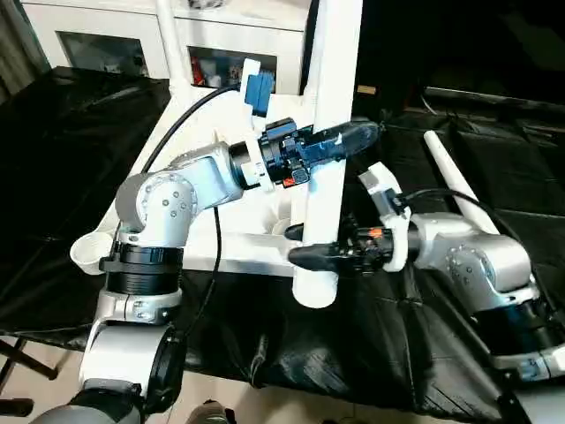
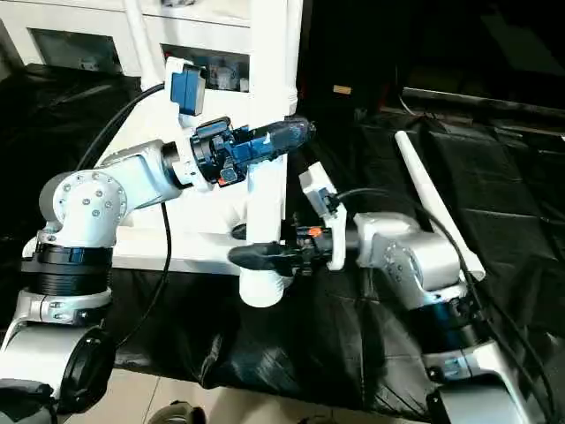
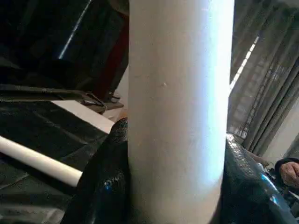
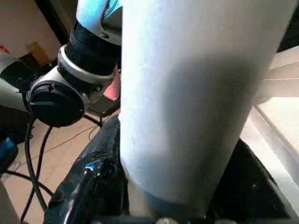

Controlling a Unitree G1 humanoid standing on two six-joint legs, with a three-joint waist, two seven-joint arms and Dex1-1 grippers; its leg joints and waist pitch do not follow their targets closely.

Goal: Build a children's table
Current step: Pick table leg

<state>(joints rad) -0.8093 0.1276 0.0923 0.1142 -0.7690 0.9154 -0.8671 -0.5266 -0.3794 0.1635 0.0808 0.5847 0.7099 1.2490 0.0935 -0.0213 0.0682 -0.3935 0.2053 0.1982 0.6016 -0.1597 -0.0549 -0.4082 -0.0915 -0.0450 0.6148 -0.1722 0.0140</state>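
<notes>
The white tabletop (image 1: 247, 252) lies upside down on a black-covered surface, with a round corner socket (image 1: 93, 252) at its near left. One white tube leg (image 1: 328, 79) is held upright above the near right corner, between both grippers. My left gripper (image 1: 360, 134) is shut on this leg partway up. My right gripper (image 1: 298, 256) is shut on it near its lower end. The wrist views show the leg (image 3: 180, 107) (image 4: 187, 93) filling the gap between the black fingers. A second leg (image 1: 172, 44) stands at the far left corner. A third leg (image 1: 455, 181) lies loose to the right.
A white cabinet with glass doors (image 1: 106, 40) stands behind the tabletop. Black sheeting (image 1: 494, 150) covers the surface around it. A person's hand (image 3: 289, 170) shows at the edge of the left wrist view. The floor lies below the near edge.
</notes>
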